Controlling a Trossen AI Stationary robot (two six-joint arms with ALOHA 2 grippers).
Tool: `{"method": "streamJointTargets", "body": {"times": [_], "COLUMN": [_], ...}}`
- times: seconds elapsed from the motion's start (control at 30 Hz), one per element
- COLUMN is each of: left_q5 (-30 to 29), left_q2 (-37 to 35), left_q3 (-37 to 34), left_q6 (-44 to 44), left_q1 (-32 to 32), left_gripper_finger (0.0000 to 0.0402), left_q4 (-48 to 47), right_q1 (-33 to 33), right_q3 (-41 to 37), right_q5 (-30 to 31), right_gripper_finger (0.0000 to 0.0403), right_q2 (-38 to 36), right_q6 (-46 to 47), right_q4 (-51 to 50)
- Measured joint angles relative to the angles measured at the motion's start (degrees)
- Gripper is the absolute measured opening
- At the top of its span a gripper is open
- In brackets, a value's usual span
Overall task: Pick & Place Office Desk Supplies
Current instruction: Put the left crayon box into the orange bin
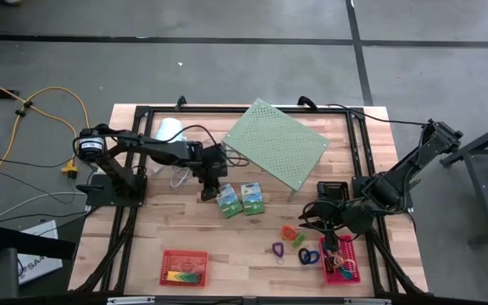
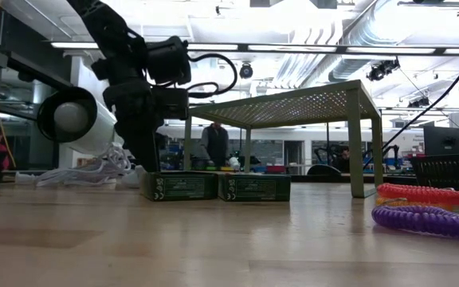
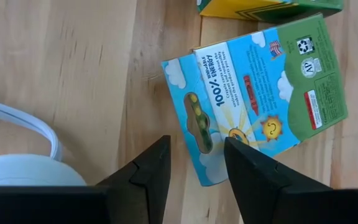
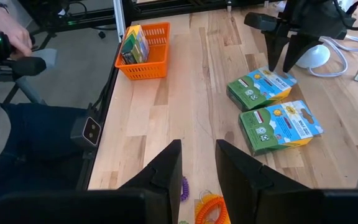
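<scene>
Two green-white boxes [image 1: 227,201] [image 1: 252,198] lie flat side by side on the wooden table. My left gripper [image 1: 210,188] points steeply down at the left box [image 3: 260,87], open, its fingers on either side of that box's near corner [image 3: 197,168]. My right gripper [image 4: 197,163] hangs open above the table's right part [image 1: 322,219], over several colourful coiled loops [image 1: 288,230], with nothing between its fingers. A red basket [image 1: 183,267] holding yellow-green items stands at the near edge. My left gripper stands with its fingers [image 3: 247,168] astride the left box's corner, coming from above at a slant. Whether a finger touches the box I cannot tell.
A pale green perforated shelf [image 1: 276,144] stands behind the boxes. A white cylinder with a cord [image 1: 169,131] lies at the far left. A black basket [image 1: 333,188] and a pink basket [image 1: 325,269] with small items sit at the right. A seated person [image 4: 17,124] is beside the table.
</scene>
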Motion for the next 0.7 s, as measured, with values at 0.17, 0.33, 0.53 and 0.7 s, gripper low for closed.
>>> {"method": "streamJointTargets", "body": {"times": [0.17,0.33,0.53,0.7], "left_q5": [3.47,7.46,8.08,8.41], "left_q2": [0.00,-0.02,0.45,1.65], "left_q3": [0.00,0.00,-0.02,-0.02], "left_q6": [-0.82,-1.85,-1.88,-2.14], "left_q1": [2.21,4.66,4.66,4.62], "left_gripper_finger": [0.0144,0.0144,0.0144,0.0144], "left_q4": [-0.04,-0.02,-0.01,0.52], "right_q1": [0.02,0.02,0.01,0.02], "right_q3": [0.00,0.00,0.00,0.00], "right_q5": [0.00,0.00,0.00,0.00], "right_gripper_finger": [0.0086,0.0086,0.0086,0.0086], "right_q2": [0.00,0.00,0.00,0.00], "right_q6": [0.00,0.00,0.00,0.00], "right_q4": [0.00,0.00,0.01,0.02]}}
